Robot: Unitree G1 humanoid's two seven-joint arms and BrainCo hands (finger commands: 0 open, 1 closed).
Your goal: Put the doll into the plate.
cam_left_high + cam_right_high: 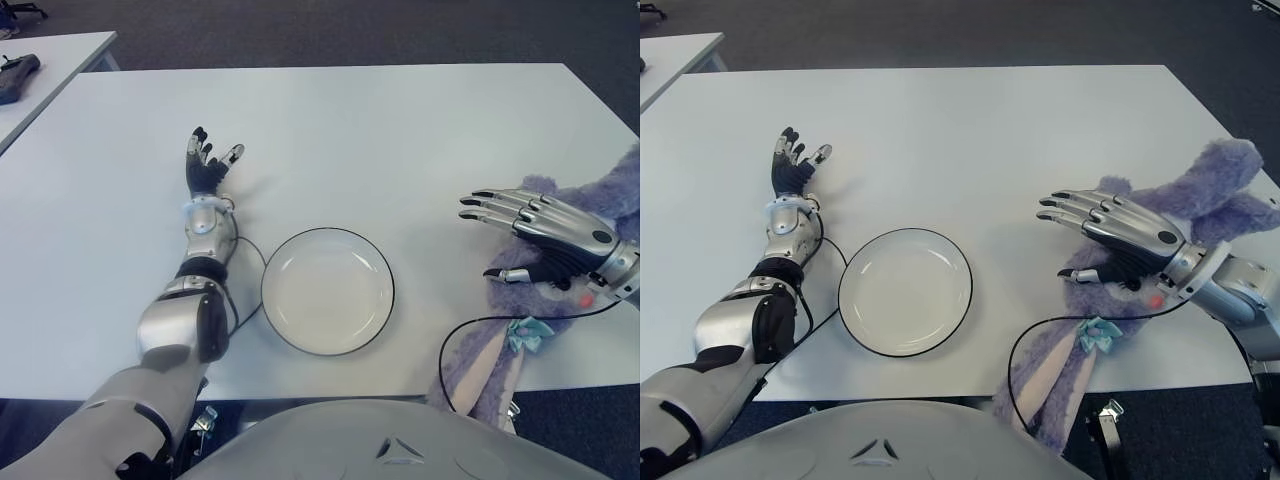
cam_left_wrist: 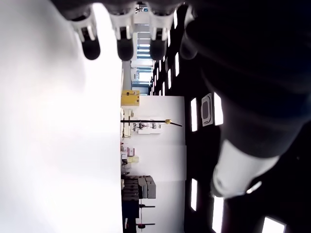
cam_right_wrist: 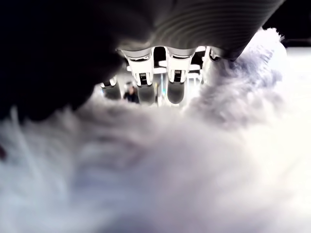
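My right hand [image 1: 1110, 240] hovers over the purple doll [image 1: 1160, 310] at the table's [image 1: 970, 130] right edge, fingers extended, gripping nothing. Plate [image 1: 905, 290] sits empty, near centre. Left hand [image 1: 792, 165] lies left of it, fingers relaxed.

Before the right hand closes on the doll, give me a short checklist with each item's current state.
1. Right hand over the doll: ok, it shows above the purple plush at the table's right edge.
2. Fingers open for the grasp: ok, extended, holding nothing.
3. Contact with the plush: cannot tell; the wrist view shows fur close under the fingers.
4. Plate free: ok, nothing in it.
5. Path from doll to plate: ok, bare table between them.
6. Left hand out of the way: ok, open, beyond the plate on its left.
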